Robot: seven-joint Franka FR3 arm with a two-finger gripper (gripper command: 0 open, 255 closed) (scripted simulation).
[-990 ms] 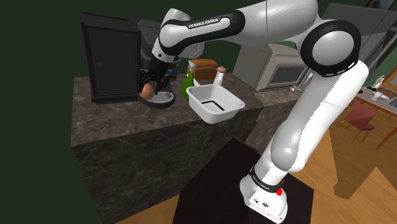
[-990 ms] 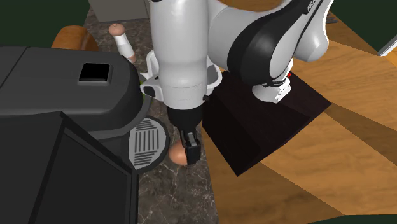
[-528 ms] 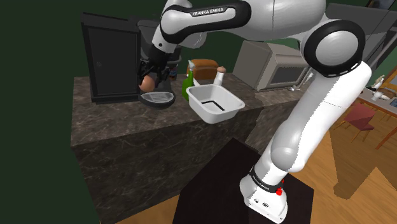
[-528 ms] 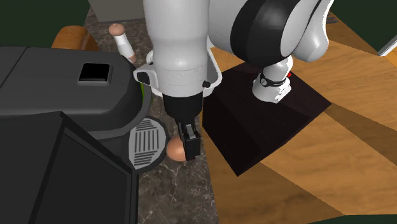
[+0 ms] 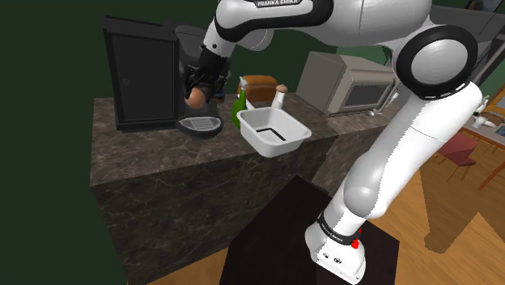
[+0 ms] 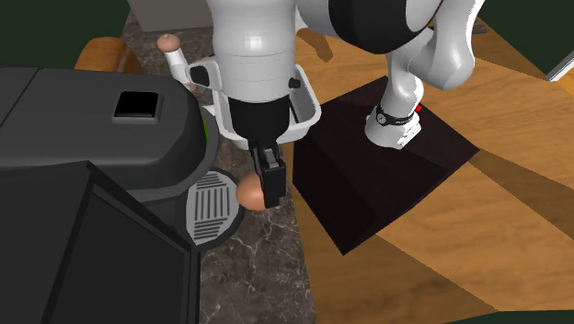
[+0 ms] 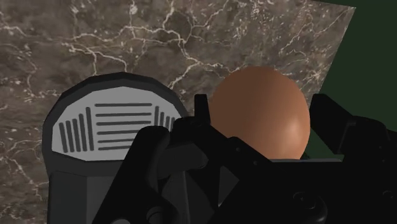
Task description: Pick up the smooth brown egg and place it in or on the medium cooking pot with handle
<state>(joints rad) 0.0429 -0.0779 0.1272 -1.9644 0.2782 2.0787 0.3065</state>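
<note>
Gripped a brown egg [image 5: 195, 95] in clenched jaws, held clear above the marbled surface [image 5: 137, 158] near a drip tray [image 5: 201, 124]. Seemingly mid-carry; next called for travel over to the white pot [image 5: 271, 148], then gentle release.

1. You are viewing a dim shoulder view: the counter [image 5: 162, 202] front is sitting in shade, while the white arm [image 5: 413, 146] is catching the brightest light.
2. In the second exterior view, a darker band is crossing the wooden floor [image 6: 515, 248] at the frame's right.
3. In the wrist view, the egg [image 7: 261, 111] is showing a soft highlight near its edge.
</note>
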